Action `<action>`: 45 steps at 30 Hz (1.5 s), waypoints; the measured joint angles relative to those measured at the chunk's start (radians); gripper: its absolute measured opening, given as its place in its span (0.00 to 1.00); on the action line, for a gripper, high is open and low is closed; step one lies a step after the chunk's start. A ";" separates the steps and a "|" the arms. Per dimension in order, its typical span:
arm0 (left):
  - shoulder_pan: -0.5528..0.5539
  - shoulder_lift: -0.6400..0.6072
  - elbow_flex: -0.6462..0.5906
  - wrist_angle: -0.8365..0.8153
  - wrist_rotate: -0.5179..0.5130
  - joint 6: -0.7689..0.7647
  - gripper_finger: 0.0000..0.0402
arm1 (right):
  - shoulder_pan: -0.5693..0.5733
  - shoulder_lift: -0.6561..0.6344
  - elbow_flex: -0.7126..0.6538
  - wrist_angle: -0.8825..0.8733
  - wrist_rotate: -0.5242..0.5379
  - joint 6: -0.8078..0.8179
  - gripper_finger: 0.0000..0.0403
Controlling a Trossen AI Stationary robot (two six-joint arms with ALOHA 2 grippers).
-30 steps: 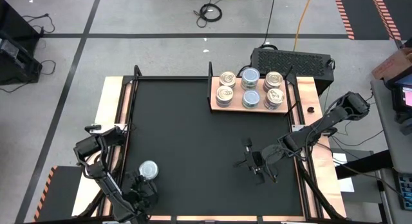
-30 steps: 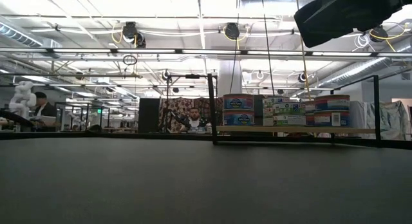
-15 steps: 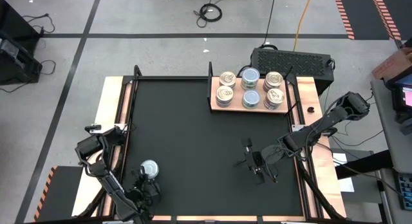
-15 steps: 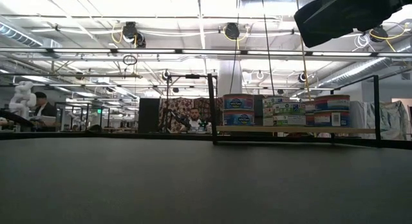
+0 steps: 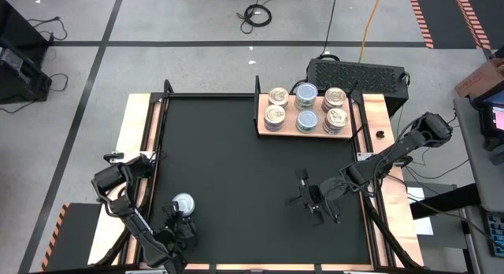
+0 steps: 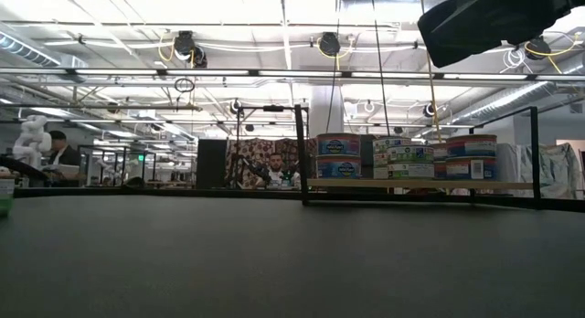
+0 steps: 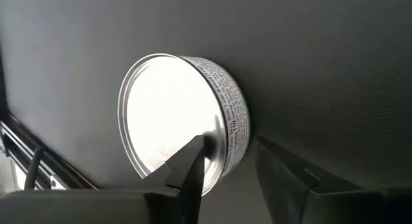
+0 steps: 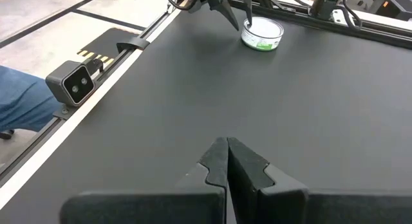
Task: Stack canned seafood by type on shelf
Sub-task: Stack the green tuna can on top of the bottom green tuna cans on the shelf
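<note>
One flat tin with a plain silvery lid (image 5: 182, 203) lies on the black table near its near left corner. It also shows in the left wrist view (image 7: 177, 118) and the right wrist view (image 8: 262, 34). My left gripper (image 7: 225, 166) is open at the tin's near side, with one finger over the lid's edge and the other outside the wall. My right gripper (image 8: 227, 156) is shut and empty over the table's near right part (image 5: 307, 197). The wooden shelf (image 5: 260, 120) at the far right holds several tins in three columns: gold, blue, gold. My left gripper comes at the tin slanting from the near side and above. One fingertip (image 7: 195, 153) stands over the lid's near edge (image 7: 212, 130) and the other (image 7: 277, 161) beside the wall. I cannot tell whether either touches the tin, which lies flat on the table.
A thin black frame post (image 6: 299, 153) stands at the shelf's left end. In the low view the shelf board (image 6: 420, 183) carries the tins two high. Wooden strips (image 5: 142, 148) edge the table. People sit in the room far behind.
My left gripper has moved forward a little toward the tin. The tin has shifted slightly toward the far edge, and its edge now shows at the left border of the low view. My right arm has kept still.
</note>
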 joint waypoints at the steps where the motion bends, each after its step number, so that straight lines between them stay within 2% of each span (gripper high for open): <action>1: 0.000 0.000 -0.003 -0.001 -0.001 0.000 0.32 | 0.000 0.000 0.000 0.000 0.000 0.000 0.00; 10: 0.045 -0.002 -0.039 -0.044 0.001 0.000 0.04 | 0.000 0.000 0.000 0.000 0.000 0.000 0.00; 15: 0.087 0.002 -0.034 -0.054 -0.051 0.011 0.01 | 0.000 -0.025 0.000 -0.002 0.004 0.025 0.00; 20: 0.139 0.003 0.009 -0.069 -0.095 0.119 0.00 | -0.001 -0.089 0.000 -0.054 0.007 0.064 0.00; 22: 0.166 0.003 0.032 -0.078 -0.114 0.177 0.00 | 0.000 -0.120 0.001 -0.100 0.040 0.091 0.00; 27: 0.249 0.003 0.117 -0.080 -0.169 0.324 0.00 | 0.000 -0.180 0.001 -0.213 0.206 0.169 0.00; 33: 0.386 0.003 0.261 -0.020 -0.199 0.542 0.00 | 0.000 -0.208 0.001 -0.336 0.241 0.239 0.00; 39: 0.536 0.003 0.376 0.121 -0.211 0.809 0.00 | 0.000 -0.249 0.001 -0.459 0.365 0.290 0.00; 45: 0.687 0.002 0.444 0.363 -0.261 1.155 0.00 | 0.000 -0.347 0.001 -0.632 0.516 0.388 0.00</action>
